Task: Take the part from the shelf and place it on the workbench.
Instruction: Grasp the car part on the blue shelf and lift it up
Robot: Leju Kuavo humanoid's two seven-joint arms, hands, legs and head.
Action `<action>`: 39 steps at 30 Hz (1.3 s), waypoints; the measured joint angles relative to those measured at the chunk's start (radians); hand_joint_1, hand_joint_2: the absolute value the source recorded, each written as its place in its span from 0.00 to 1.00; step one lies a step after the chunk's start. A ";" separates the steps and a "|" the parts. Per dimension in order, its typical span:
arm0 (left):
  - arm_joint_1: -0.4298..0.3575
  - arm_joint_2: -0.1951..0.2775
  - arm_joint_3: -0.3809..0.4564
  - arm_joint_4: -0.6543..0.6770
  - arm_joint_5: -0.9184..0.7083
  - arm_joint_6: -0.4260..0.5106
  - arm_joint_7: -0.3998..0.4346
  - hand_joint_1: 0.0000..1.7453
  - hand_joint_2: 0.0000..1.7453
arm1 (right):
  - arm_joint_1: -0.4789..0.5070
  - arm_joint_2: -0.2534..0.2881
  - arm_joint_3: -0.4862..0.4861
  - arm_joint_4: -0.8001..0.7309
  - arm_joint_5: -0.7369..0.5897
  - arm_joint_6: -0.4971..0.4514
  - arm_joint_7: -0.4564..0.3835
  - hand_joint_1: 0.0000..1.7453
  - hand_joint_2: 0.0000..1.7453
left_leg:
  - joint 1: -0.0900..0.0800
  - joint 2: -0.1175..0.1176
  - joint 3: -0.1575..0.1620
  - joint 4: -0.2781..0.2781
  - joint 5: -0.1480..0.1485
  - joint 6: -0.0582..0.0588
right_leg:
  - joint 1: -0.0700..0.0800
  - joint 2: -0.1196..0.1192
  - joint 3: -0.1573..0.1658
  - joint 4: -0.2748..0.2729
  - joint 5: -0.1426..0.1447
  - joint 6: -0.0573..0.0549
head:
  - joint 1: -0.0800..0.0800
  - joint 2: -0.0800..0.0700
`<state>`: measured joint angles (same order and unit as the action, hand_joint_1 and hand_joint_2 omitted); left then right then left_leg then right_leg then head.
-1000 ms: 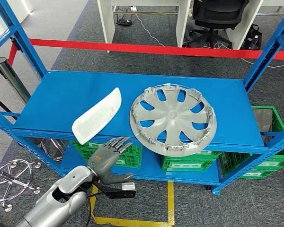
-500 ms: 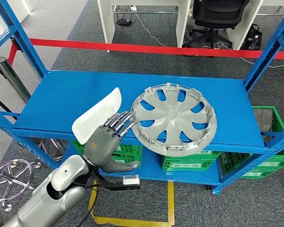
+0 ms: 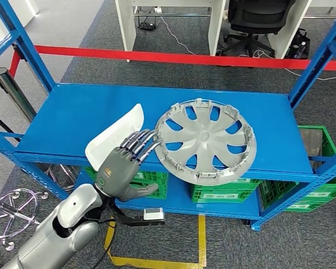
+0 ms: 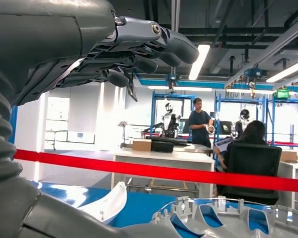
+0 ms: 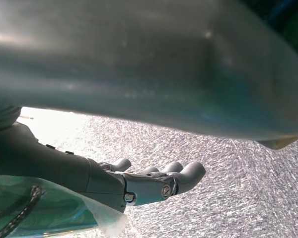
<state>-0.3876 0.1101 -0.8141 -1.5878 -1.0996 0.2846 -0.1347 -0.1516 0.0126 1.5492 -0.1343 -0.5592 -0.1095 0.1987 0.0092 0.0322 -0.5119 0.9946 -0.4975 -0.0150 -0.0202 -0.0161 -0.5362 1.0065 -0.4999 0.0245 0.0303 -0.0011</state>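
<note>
Hovering spread-fingered and empty, left hand point(image 3: 123, 167) just beside hubcap point(image 3: 205, 140) on shelf point(image 3: 73, 115).

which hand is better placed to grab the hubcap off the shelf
Left. The left hand is raised at the shelf front, fingers spread and reaching toward the hubcap rim beside the white part. The right hand hangs over the carpet, holding nothing.

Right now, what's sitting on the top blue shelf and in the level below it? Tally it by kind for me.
White curved parts: 1
Grey wheel covers: 1
Green crates: 4
Total: 6
</note>
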 joint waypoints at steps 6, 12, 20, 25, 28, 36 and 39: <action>0.006 0.002 0.004 0.000 0.010 0.010 0.004 0.00 1.00 | 0.000 0.000 0.000 0.000 -0.005 -0.002 0.000 0.00 0.00 | 0.000 0.000 0.000 0.000 0.000 0.000 | 0.000 0.000 0.000 0.000 0.000 0.000 | 0.000 0.000; 0.079 0.009 0.078 0.001 0.038 0.099 0.015 0.00 1.00 | 0.008 0.000 -0.002 0.000 -0.028 -0.012 -0.003 0.00 0.00 | 0.000 0.001 0.000 0.000 0.000 0.000 | 0.000 0.001 -0.001 0.000 0.000 0.000 | 0.000 0.000; 0.230 0.014 0.253 -0.007 0.080 0.175 0.020 0.00 1.00 | 0.020 0.000 -0.011 0.000 -0.063 -0.030 -0.014 0.00 0.00 | 0.000 0.001 -0.001 0.000 0.000 0.000 | 0.000 0.002 -0.001 0.000 0.000 0.000 | 0.000 0.000; 0.325 0.021 0.345 -0.038 0.084 0.180 0.026 0.00 1.00 | 0.029 0.000 -0.023 0.000 -0.079 -0.037 -0.023 0.00 0.00 | 0.000 0.002 -0.001 0.000 0.000 0.000 | 0.000 0.002 -0.001 0.000 0.000 0.000 | 0.000 0.000; 0.377 0.027 0.396 -0.057 0.078 0.179 0.029 0.00 1.00 | 0.032 0.000 -0.030 0.000 -0.096 -0.040 -0.024 0.00 0.00 | 0.000 0.002 -0.001 0.000 0.000 0.000 | 0.000 0.002 -0.002 0.000 0.000 0.000 | 0.000 0.000; 0.472 0.036 0.504 -0.078 0.068 0.173 0.038 0.00 1.00 | 0.036 0.000 -0.060 0.000 -0.138 -0.050 -0.036 0.00 0.00 | 0.000 0.002 -0.001 0.000 0.000 0.000 | 0.000 0.002 -0.002 0.000 0.000 0.000 | 0.000 0.000; 0.482 0.036 0.527 -0.076 0.078 0.163 0.041 0.00 1.00 | 0.036 0.000 -0.067 0.000 -0.143 -0.047 -0.038 0.00 0.00 | 0.000 0.002 -0.001 0.000 0.000 0.000 | 0.000 0.002 -0.002 0.000 0.000 0.000 | 0.000 0.000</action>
<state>0.0946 0.1459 -0.2870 -1.6643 -1.0214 0.4473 -0.0935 -0.1158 0.0126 1.4820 -0.1343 -0.7026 -0.1569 0.1606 0.0092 0.0342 -0.5132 0.9945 -0.4975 -0.0150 -0.0201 -0.0139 -0.5381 1.0065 -0.4999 0.0247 0.0303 -0.0011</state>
